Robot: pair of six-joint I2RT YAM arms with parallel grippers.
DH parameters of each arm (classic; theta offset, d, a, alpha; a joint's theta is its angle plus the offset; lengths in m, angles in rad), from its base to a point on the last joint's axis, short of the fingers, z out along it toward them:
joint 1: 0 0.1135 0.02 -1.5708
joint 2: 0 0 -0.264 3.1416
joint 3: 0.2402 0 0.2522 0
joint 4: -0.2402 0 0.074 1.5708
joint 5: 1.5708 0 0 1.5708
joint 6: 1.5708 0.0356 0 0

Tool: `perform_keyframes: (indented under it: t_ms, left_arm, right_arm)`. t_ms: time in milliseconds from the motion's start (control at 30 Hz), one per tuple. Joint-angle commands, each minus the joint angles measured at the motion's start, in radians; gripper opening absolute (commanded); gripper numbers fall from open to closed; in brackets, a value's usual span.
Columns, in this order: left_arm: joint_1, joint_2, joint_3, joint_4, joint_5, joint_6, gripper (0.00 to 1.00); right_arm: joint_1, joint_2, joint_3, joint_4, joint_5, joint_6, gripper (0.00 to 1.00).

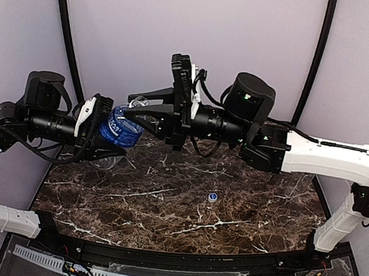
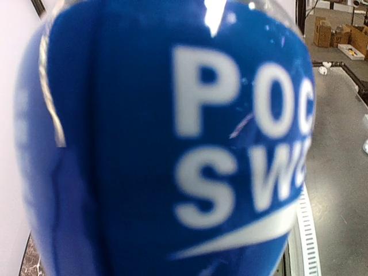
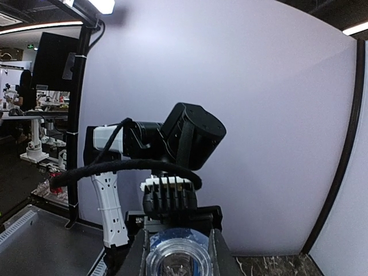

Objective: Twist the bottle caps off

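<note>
The dark marble table [image 1: 165,219] with white veins fills the lower part of the top view, and both arms are raised above its far half. The right arm [image 1: 324,155] reaches across from the right side; the left arm [image 1: 45,127] comes in from the left edge.

Between them hangs the bottle [image 1: 120,128], tilted but mostly upright in the air, well above the table. It is clear plastic with a deep blue label [image 2: 230,144] wrapped around its body. In the left wrist view this label covers nearly the whole picture – big white letters "POC" over "SW", and a white curved stroke below them.

The left gripper [image 1: 106,138] clamps the body of the bottle at the label. The right gripper [image 1: 130,113] is closed on the clear neck end, which points up and slightly to the right. From the right wrist the bottle [image 3: 177,256] is seen end-on as a clear round shape between the two fingers [image 3: 221,253]. Whether a cap sits on this end I cannot tell.

One small round cap [image 1: 212,196] – blue with a white top – lies alone on the table, well apart from the bottle and near the middle.
</note>
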Motion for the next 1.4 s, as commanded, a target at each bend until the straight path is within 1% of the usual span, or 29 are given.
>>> perform_keyframes:
  t_ms: [0,67,100,133,167,200,267,333,433,500,600,700,800,1033,1200,1300,1367]
  left_arm:
    - [0.005,-0.018,-0.011,0.0,-0.005,0.015,0.31]
    - [0.004,-0.021,-0.018,-0.001,-0.015,0.021,0.31]
    - [0.004,-0.023,-0.023,-0.001,-0.021,0.024,0.31]
    - [0.004,-0.024,-0.025,0.003,-0.023,0.023,0.35]
    - [0.004,-0.026,-0.028,0.005,-0.029,0.022,0.41]
    - [0.005,-0.027,-0.034,0.01,-0.036,0.019,0.63]
    - [0.006,-0.034,-0.048,0.021,-0.068,0.011,0.94]
    - [0.01,-0.047,-0.079,0.038,-0.118,0.0,0.98]
    - [0.04,-0.099,-0.16,0.087,-0.19,-0.035,0.99]
    - [0.088,-0.149,-0.239,0.121,-0.226,-0.065,0.99]
    - [0.149,-0.228,-0.375,0.168,-0.235,-0.119,0.99]
    - [0.227,-0.324,-0.479,0.223,-0.224,-0.195,0.99]
    - [0.283,-0.408,-0.61,0.261,-0.223,-0.273,0.99]
    - [0.407,-0.517,-0.814,0.365,-0.268,-0.427,0.99]
    - [0.468,-0.563,-0.888,0.492,-0.239,-0.545,0.99]
    - [0.483,-0.579,-0.914,0.516,-0.24,-0.564,0.99]
    - [0.492,-0.59,-0.925,0.521,-0.268,-0.562,0.99]
  right_arm:
    - [0.006,-0.003,0.01,-0.004,0.001,0.011,0.11]
    - [0.006,-0.003,0.017,-0.019,0.004,0.012,0.0]
    - [0.005,-0.003,0.022,-0.032,0.01,0.012,0.0]
    - [0.007,-0.003,0.026,-0.042,0.016,0.011,0.0]
    - [0.007,-0.003,0.028,-0.053,0.023,0.009,0.0]
    - [0.006,-0.004,0.03,-0.062,0.035,0.007,0.0]
    - [0.005,-0.007,0.043,-0.105,0.081,0.0,0.0]
    - [-0.001,-0.004,0.073,-0.195,0.161,-0.016,0.0]
    - [-0.018,-0.002,0.109,-0.339,0.355,-0.029,0.0]
    - [-0.037,0.0,0.11,-0.424,0.504,-0.037,0.0]
    - [-0.104,0.006,0.074,-0.461,0.594,-0.01,0.0]
    - [-0.171,0.041,0.032,-0.445,0.589,0.03,0.0]
    - [-0.204,0.115,0.039,-0.403,0.592,0.009,0.0]
    - [-0.25,0.332,0.185,-0.393,0.58,-0.045,0.0]
    - [-0.277,0.441,0.246,-0.378,0.556,-0.02,0.0]
    - [-0.288,0.476,0.249,-0.348,0.536,-0.002,0.0]
    - [-0.298,0.486,0.226,-0.301,0.511,0.014,0.0]
